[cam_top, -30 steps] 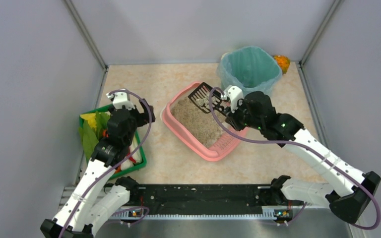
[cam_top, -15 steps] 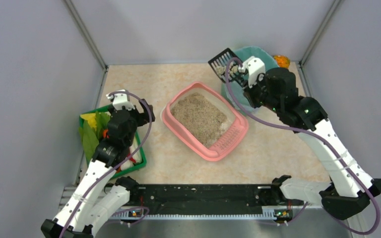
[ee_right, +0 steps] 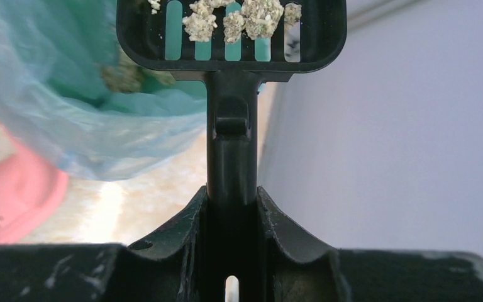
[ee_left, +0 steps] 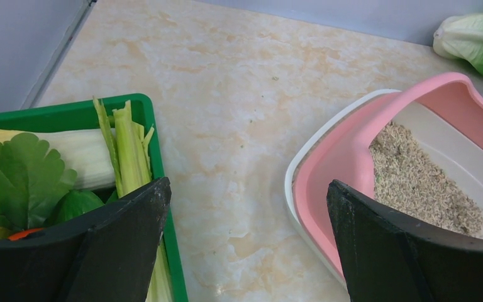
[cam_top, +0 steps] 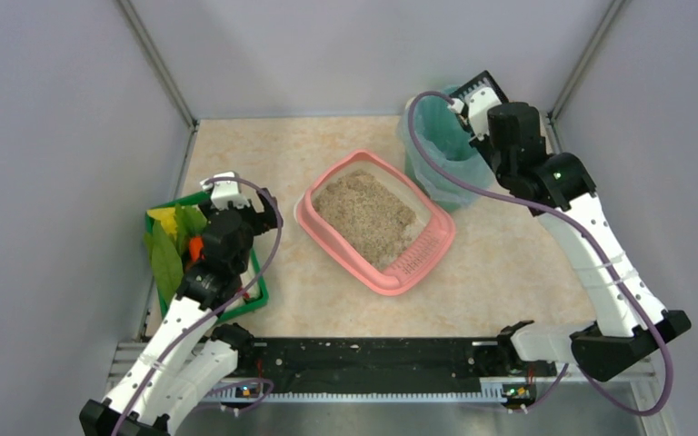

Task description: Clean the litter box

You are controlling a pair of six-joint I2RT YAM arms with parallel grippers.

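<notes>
Litter box point(cam_top: 418, 259) mid-frame on counter point(cam_top: 509, 263), sand inside. Right fingers point(ee_right: 283, 239) clamped on black scoop point(ee_right: 231, 31) handle, upper right, apparently over teal-lined bin point(cam_top: 436, 145); clumps point(ee_right: 251, 12) aboard. Left fingers point(ee_left: 119, 239) spread wide above green tray point(ee_left: 69, 113), left.

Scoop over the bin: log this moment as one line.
right gripper: shut on scoop | scoop: clumps aboard, above bin | left gripper: open, empty | litter box: litter inside
</notes>
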